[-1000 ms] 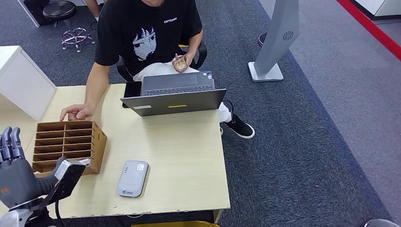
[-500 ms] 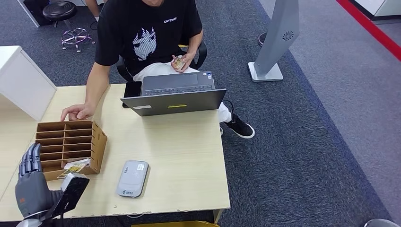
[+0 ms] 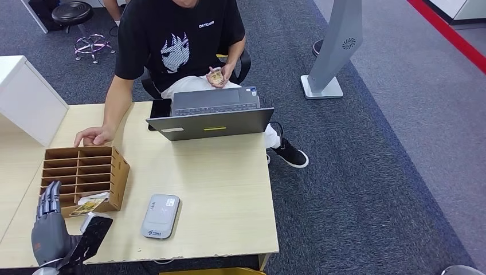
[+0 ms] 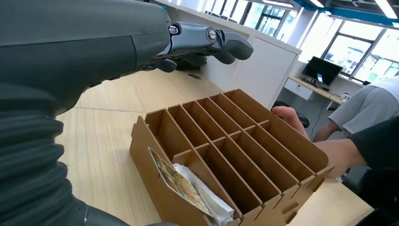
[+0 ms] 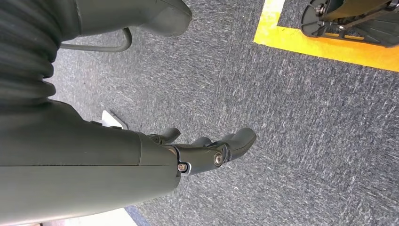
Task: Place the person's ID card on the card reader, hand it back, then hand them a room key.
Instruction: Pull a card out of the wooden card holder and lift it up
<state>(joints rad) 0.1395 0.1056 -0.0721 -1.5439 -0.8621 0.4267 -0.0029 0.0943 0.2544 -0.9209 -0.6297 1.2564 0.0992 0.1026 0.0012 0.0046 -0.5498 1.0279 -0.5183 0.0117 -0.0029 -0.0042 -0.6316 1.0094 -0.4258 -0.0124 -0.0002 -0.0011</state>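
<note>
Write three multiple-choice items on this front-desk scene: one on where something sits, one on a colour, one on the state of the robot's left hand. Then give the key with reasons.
1. Where does the card reader lie?
A. On the laptop
B. On the table, beside the wooden organizer
C. On the carpet

2. What colour is the person's T-shirt?
A. Black
B. White
C. Red

3. What is the left hand doing?
A. Gripping the laptop
B. Pressing the card reader
C. Holding nothing, fingers extended

Key:
1 B: the grey reader rests on the table just right of the wooden organizer.
2 A: the shirt is black with a white print.
3 C: the left wrist view shows the fingers stretched out above the table, gripping nothing.
</note>
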